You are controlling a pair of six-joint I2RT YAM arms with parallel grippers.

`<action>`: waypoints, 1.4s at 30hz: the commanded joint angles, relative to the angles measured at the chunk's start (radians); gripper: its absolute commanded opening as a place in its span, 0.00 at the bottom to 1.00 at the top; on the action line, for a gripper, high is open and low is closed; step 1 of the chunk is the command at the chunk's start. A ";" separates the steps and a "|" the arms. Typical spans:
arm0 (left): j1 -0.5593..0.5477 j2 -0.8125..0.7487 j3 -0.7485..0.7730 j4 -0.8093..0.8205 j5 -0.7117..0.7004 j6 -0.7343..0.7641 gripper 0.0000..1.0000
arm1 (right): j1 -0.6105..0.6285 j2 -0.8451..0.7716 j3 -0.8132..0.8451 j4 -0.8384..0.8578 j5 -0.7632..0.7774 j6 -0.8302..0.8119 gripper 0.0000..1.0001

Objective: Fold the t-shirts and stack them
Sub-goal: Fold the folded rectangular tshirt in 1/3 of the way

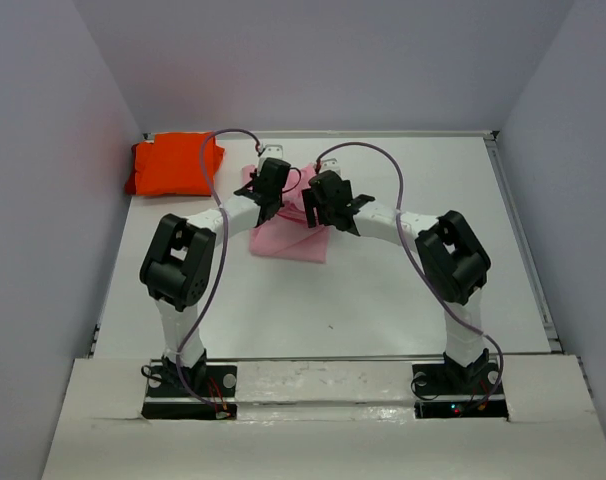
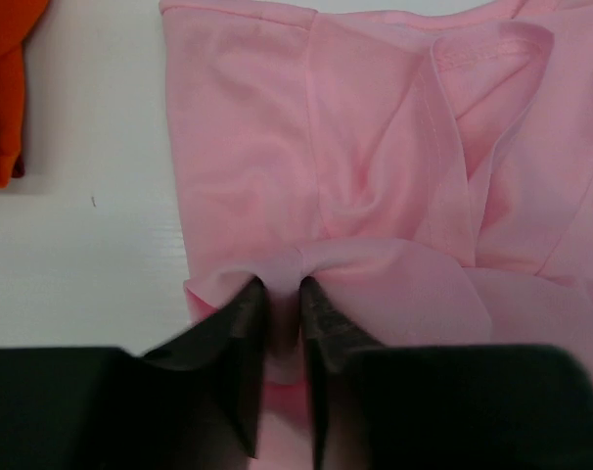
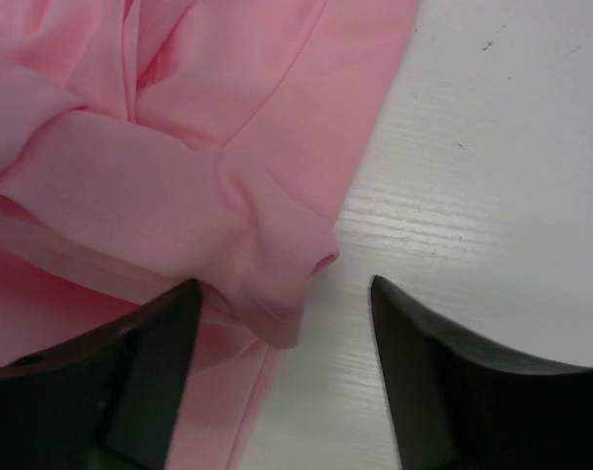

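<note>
The pink t-shirt (image 1: 291,240) lies bunched in the middle of the table, partly folded over itself, with both grippers above it. My left gripper (image 1: 267,192) hangs over its left part. In the left wrist view the left gripper (image 2: 284,284) has its jaws nearly together, with a raised fold of the pink t-shirt (image 2: 375,147) pinched between them. My right gripper (image 1: 329,206) is over its right edge. In the right wrist view the right gripper (image 3: 282,284) stands open, and a loose corner of the pink t-shirt (image 3: 179,176) lies between the fingers, touching neither. The orange t-shirt (image 1: 173,167) sits folded at the back left.
The white table (image 1: 383,300) is walled by grey panels on the left, back and right. A corner of the orange t-shirt (image 2: 3,88) shows at the left wrist view's upper left, apart from the pink one. Cables loop above both wrists.
</note>
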 commanded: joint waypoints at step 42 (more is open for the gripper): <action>0.103 -0.589 -0.174 0.032 0.148 0.045 0.72 | 0.005 0.049 0.212 0.013 -0.724 -0.022 0.93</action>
